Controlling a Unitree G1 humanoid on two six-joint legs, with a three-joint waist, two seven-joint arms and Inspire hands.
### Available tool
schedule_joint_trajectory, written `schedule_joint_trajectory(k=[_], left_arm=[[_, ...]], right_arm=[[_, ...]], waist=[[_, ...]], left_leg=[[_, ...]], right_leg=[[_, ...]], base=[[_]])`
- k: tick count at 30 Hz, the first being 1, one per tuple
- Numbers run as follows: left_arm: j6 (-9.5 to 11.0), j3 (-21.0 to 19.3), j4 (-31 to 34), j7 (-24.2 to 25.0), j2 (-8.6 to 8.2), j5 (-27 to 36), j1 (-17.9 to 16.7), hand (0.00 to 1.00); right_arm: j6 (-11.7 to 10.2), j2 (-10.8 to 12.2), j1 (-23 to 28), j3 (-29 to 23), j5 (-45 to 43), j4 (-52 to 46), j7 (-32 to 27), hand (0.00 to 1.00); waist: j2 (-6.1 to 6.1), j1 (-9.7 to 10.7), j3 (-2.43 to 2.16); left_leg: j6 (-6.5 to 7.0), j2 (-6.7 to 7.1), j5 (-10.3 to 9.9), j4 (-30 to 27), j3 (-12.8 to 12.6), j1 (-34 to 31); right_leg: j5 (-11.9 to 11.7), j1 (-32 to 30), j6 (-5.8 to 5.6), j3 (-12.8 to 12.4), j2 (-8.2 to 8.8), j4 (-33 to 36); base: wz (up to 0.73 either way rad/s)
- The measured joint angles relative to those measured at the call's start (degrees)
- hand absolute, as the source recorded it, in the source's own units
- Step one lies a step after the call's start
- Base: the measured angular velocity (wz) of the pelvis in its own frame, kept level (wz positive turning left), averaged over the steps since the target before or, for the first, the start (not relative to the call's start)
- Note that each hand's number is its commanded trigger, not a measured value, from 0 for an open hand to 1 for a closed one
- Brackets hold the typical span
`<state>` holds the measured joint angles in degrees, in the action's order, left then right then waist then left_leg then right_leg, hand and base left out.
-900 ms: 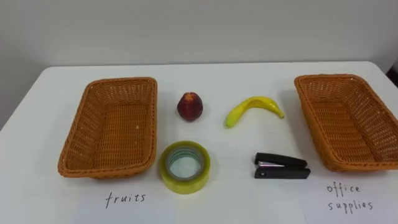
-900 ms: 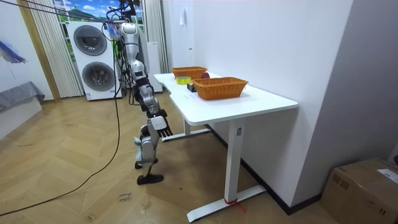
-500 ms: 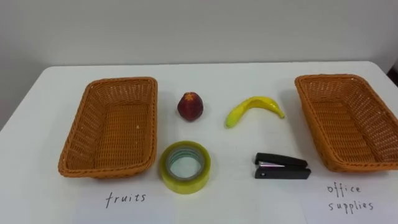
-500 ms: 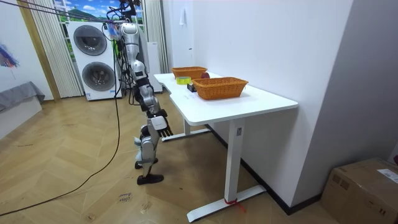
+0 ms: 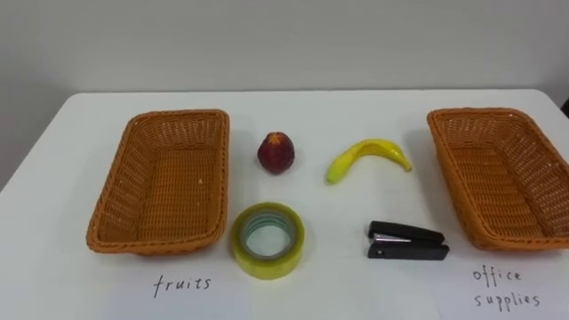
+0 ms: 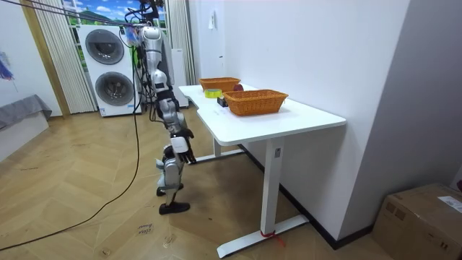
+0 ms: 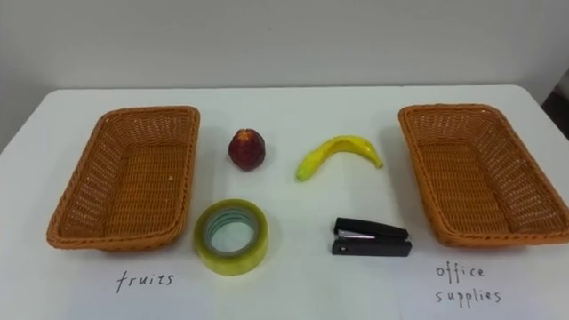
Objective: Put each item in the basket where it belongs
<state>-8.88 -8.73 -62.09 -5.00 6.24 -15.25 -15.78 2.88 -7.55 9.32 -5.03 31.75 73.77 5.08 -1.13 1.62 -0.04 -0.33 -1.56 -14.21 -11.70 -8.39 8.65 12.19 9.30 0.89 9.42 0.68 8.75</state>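
On the white table [image 5: 338, 102] a red apple [image 5: 276, 153] and a yellow banana [image 5: 367, 158] lie between two wicker baskets. A roll of yellowish tape [image 5: 268, 240] and a black stapler [image 5: 407, 242] sit nearer the front edge. The left basket [image 5: 160, 117] has a paper marked "fruits" [image 5: 182, 285] before it; the right basket [image 5: 498, 116] has one marked "office supplies" [image 5: 502, 289]. Both baskets hold nothing. In the room view I stand at the table's long side, and my right hand [image 6: 181, 143] hangs by my hip, below the tabletop, fingers relaxed and holding nothing.
A wall runs close behind the table's far edge. In the room view two stacked washing machines [image 6: 108, 68] stand behind me, and a cardboard box [image 6: 426, 217] sits on the wooden floor at the room view's right.
My right hand has swung slightly in toward my body. The eye view has shifted a little; the things on the table have not moved.
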Motion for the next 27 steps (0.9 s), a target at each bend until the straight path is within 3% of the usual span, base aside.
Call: schedule_joint_trajectory(k=[5,15,21,27], left_arm=[[0.5,-0.8,0.2,-0.4,0.04,-0.1,-0.3,0.0],[1.0,-4.5,0.2,-1.2,0.87,3.4,-1.4,0.0],[1.8,-4.6,0.3,-2.3,1.3,6.8,-2.1,0.0],[2.0,-4.7,2.7,-3.0,1.27,6.6,-3.0,0.0]], right_arm=[[0.9,0.0,2.7,-4.4,4.3,-1.0,-3.3,0.0],[0.9,-1.3,5.3,-16.2,11.3,-9.5,-13.8,0.0],[0.4,-1.3,5.4,-18.9,19.2,-14.9,-21.7,0.0],[0.0,-1.1,5.4,-22.0,20.0,-21.4,-29.8,0.0]], waist=[[-0.66,0.3,-0.05],[-0.76,3.5,-0.04],[-0.96,4.3,-0.12],[-1.68,4.4,-0.4]], left_leg=[[0.01,-0.11,0.0,0.3,-0.9,0.4],[0.07,-0.02,0.0,2.0,-1.0,2.0],[0.08,-0.03,-0.1,2.2,-1.0,1.7],[0.11,0.03,0.0,1.9,-1.1,1.0]], right_leg=[[0.0,-0.3,-0.04,-1.5,-0.03,0.3],[0.2,-0.3,-0.17,-3.0,-0.56,1.1],[0.2,-0.7,-0.17,-2.9,-0.63,1.1],[0.2,-2.1,-0.15,-3.3,-0.62,2.1]], base=[[-0.1],[-0.08],[0.0],[-0.03]])
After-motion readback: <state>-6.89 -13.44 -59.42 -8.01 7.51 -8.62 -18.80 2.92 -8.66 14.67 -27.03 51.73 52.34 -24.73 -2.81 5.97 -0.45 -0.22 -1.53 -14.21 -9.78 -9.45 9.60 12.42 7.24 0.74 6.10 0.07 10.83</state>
